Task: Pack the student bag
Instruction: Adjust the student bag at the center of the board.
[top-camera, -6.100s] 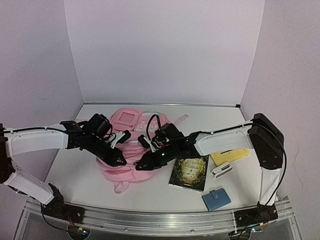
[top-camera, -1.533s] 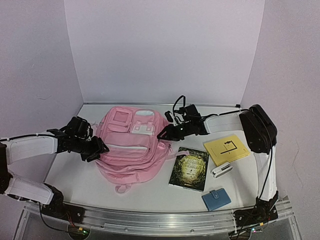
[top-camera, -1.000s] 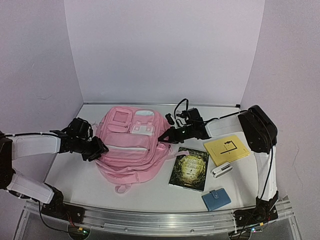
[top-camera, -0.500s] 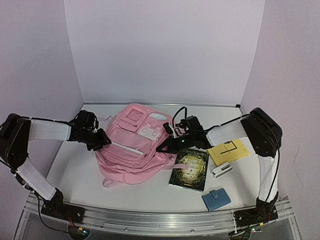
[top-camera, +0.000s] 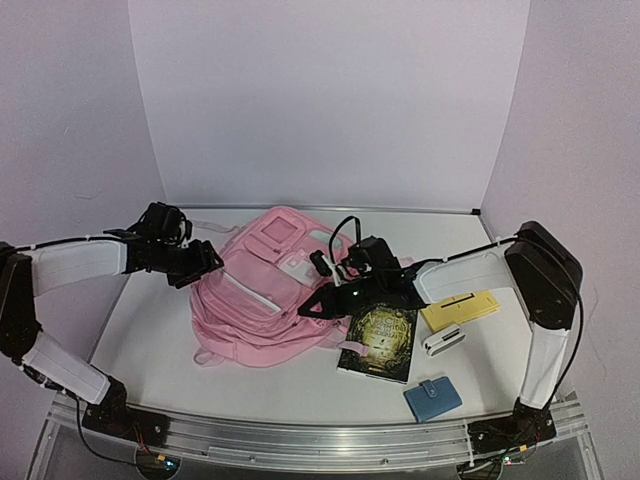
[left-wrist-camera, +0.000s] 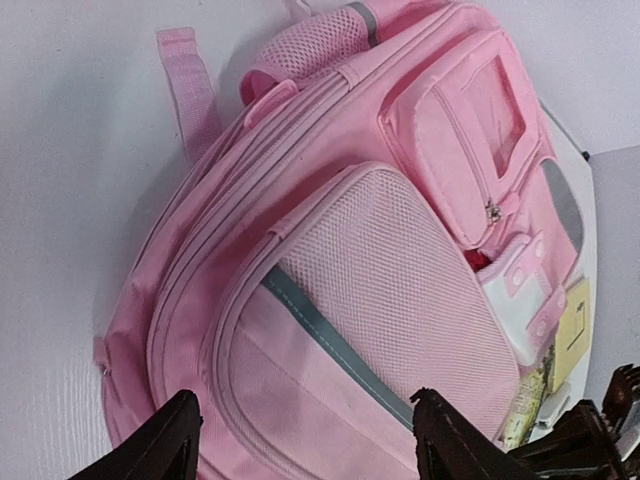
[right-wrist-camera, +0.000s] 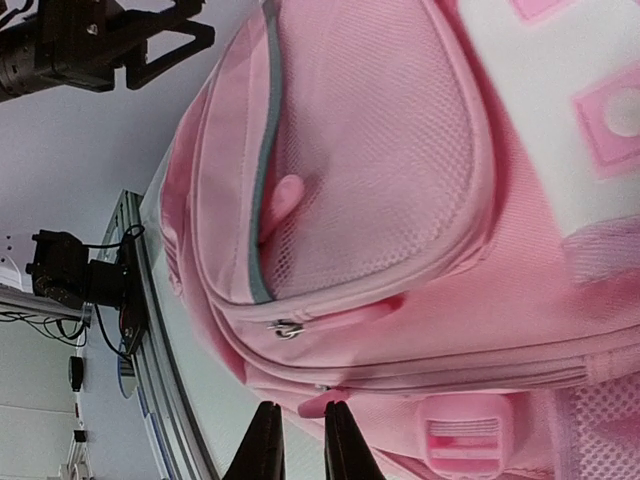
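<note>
The pink student bag (top-camera: 262, 305) lies flat in the middle of the table, front pockets up, turned at a slant. It fills the left wrist view (left-wrist-camera: 330, 250) and the right wrist view (right-wrist-camera: 400, 200). My left gripper (top-camera: 206, 262) hovers at the bag's left edge, open wide, with bag fabric beyond its fingertips (left-wrist-camera: 303, 400). At the bag's right side sits my right gripper (top-camera: 311, 309), its jaws almost together (right-wrist-camera: 300, 425). The end of a pink zip pull tab (right-wrist-camera: 322, 403) lies between their tips.
A dark book (top-camera: 380, 338) lies right of the bag, touching its strap. Further right are a yellow notebook (top-camera: 460, 308) and a small white case (top-camera: 443, 341). A blue wallet (top-camera: 432, 398) sits near the front rail. Walls close in the back and sides.
The bag has swung round so its top points to the back right. My right gripper moved left and nearer along with it. My left gripper opened and drew back from the bag.
</note>
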